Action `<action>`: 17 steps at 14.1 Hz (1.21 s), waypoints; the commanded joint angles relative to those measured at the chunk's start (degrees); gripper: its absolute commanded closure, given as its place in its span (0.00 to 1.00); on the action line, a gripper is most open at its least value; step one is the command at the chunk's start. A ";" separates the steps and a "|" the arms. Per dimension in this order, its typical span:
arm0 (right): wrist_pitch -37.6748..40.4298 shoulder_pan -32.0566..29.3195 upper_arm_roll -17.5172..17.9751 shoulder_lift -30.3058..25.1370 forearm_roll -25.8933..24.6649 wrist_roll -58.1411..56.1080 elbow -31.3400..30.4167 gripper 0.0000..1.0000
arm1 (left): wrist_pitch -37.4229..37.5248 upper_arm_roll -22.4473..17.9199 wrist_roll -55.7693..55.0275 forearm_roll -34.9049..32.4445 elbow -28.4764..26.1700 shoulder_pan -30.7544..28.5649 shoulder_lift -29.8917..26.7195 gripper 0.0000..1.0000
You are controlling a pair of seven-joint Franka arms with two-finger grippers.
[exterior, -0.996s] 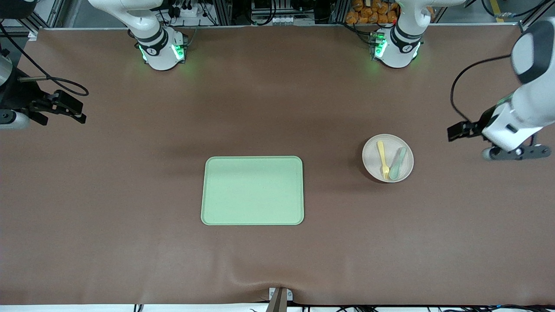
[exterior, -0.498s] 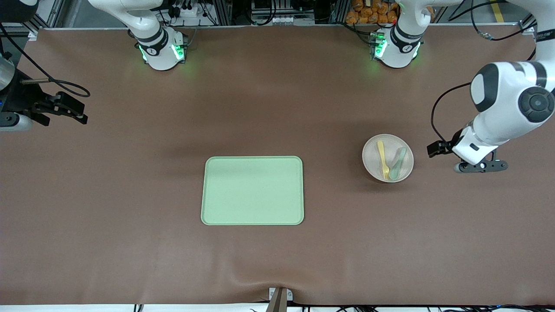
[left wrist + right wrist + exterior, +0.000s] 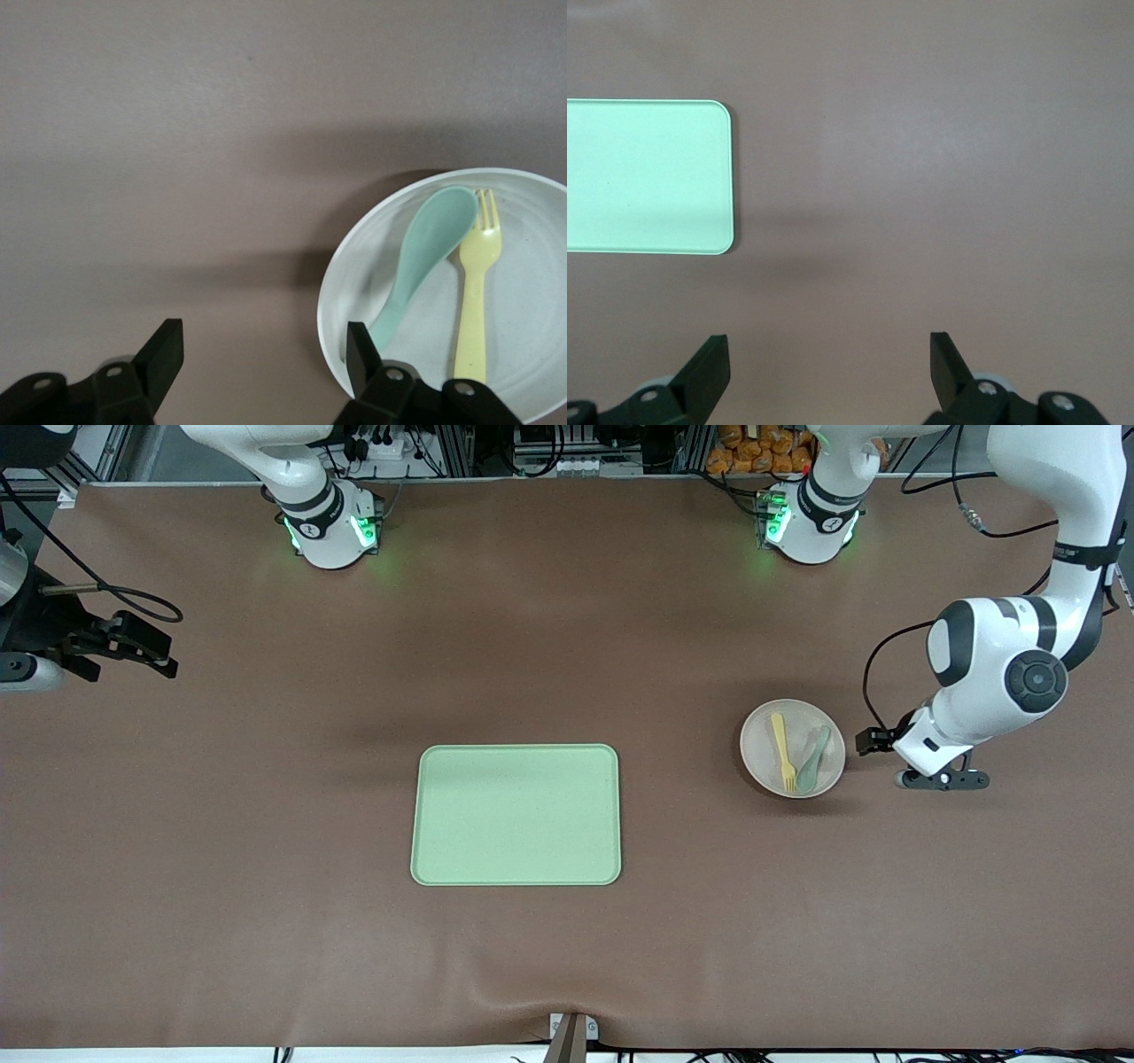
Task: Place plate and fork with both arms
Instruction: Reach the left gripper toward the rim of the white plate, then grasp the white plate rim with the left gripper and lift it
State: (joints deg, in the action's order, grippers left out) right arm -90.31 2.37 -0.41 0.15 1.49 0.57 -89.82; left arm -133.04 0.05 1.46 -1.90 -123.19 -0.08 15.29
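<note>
Left gripper [image 3: 263, 354] beside the plate [image 3: 762, 766], jaws spread, empty; fork [image 3: 781, 750] and spoon [image 3: 812, 759] on plate. Right gripper [image 3: 829, 365] waiting, wide open.

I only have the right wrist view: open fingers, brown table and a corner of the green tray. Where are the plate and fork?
Observer: The plate sits on the table toward the left arm's end, apart from the tray. The fork lies on it.
Operator: Anything else on that plate?
Observer: Yes, a grey-green spoon lies beside the fork.
Operator: My right gripper just waits, open. What about the left arm?
Observer: The left gripper hangs open at the plate's edge, on the side toward the left arm's end, holding nothing.
</note>
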 commanded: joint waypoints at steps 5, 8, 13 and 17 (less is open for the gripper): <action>0.84 -0.44 0.06 -0.05 0.79 -0.39 0.52 0.00 | -4.24 2.06 4.33 1.10 0.67 -0.27 5.19 0.39; 0.75 -0.26 0.06 -0.32 0.79 -0.39 0.44 0.00 | -5.91 2.14 4.87 1.10 1.20 -0.27 7.12 0.40; 1.10 -0.88 0.32 0.64 0.79 -0.48 0.61 0.00 | -6.97 3.11 7.23 1.02 2.25 -0.27 9.50 0.45; 1.01 0.00 -0.03 -0.24 0.79 -0.39 0.52 0.00 | -6.97 3.55 9.69 1.02 3.39 -0.27 10.64 0.56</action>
State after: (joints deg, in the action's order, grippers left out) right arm -89.75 2.32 -0.41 0.50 1.50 0.57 -89.59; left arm -139.58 2.99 8.47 -1.90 -121.14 -0.03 24.74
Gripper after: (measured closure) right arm 0.000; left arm 0.471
